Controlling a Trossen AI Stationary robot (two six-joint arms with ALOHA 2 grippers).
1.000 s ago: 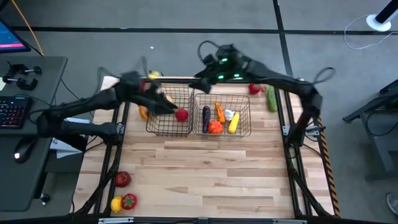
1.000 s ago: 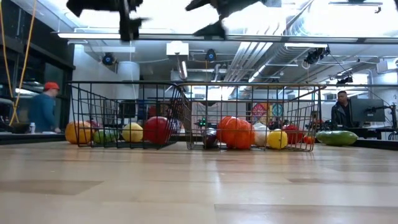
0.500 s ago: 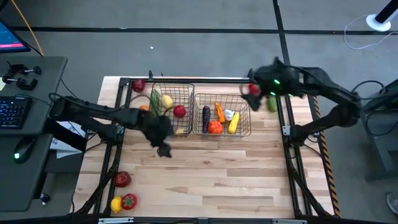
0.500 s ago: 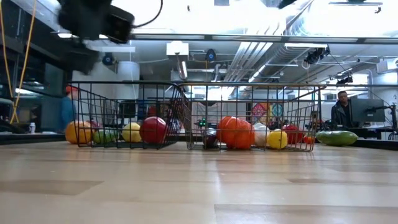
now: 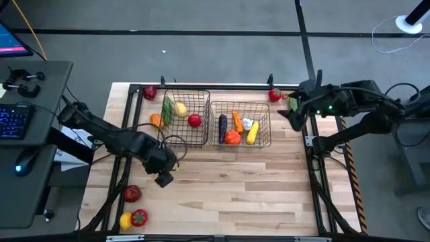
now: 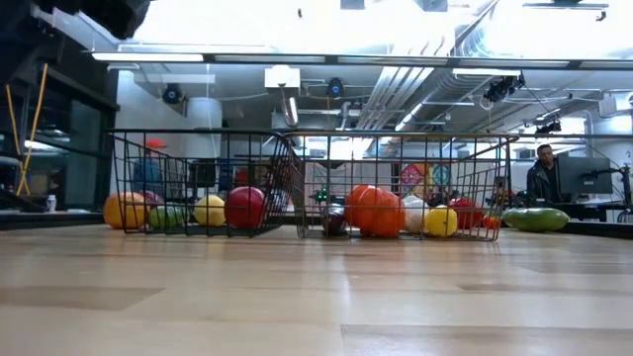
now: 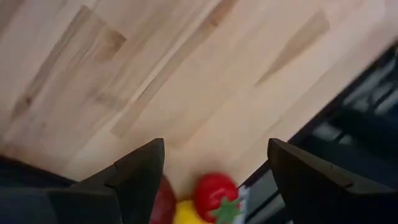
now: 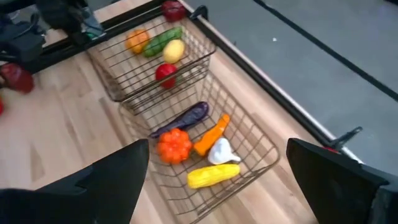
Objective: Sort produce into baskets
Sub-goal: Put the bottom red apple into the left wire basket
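The narrower basket point(image 5: 185, 119) holds a red, a yellow and a green piece of produce; an orange piece lies just outside it, at its left. The wider basket point(image 5: 240, 124) beside it holds a purple eggplant, a carrot, a white piece, an orange piece and yellow corn. My left gripper point(image 5: 163, 177) is open and empty over bare table, near-left of the narrower basket. Its wrist view point(image 7: 216, 143) shows loose red and yellow produce point(image 7: 214, 194) beyond it. My right gripper point(image 5: 287, 113) is open and empty at the wider basket's right end, and its wrist view point(image 8: 217, 144) looks over both baskets.
Loose produce lies on the table: a red piece point(image 5: 132, 193), a yellow piece point(image 5: 125, 220) and a red piece point(image 5: 140, 216) at the near left. A red piece point(image 5: 149, 92) lies far left, another red piece point(image 5: 274, 95) far right, and a green cucumber point(image 6: 535, 219) lies by my right gripper. People stand beyond the table.
My left gripper has drawn away from above the narrower basket toward the table's near edge and left, lower over the wood. My right gripper has swung from above the far side of the baskets toward the table's right edge. The red piece stays in the narrower basket.
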